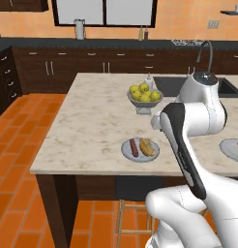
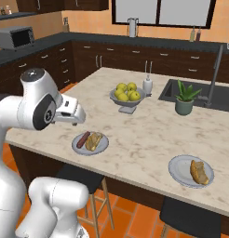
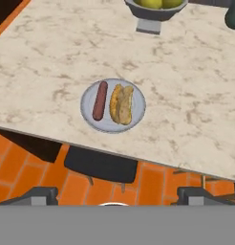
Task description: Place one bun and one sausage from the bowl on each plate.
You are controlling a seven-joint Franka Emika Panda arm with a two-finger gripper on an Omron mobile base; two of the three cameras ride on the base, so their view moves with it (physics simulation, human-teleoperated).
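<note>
- While the gripper (image 3: 114, 198) hangs wide open and empty above the near plate (image 3: 113, 125), the far plate (image 2: 179, 172) holds a bun (image 2: 199, 171) alone.
- Its sausage could be forgotten.

Reddish-brown sausage (image 3: 100, 100), golden bun (image 3: 121, 104), grey plate (image 3: 136, 120), beige-veined marble counter (image 3: 196, 91).

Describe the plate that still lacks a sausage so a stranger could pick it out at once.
Start at the marble island counter and follow its near edge toward the sink end. There lies a grey plate holding one bun; the other plate carries both a bun and a sausage.
</note>
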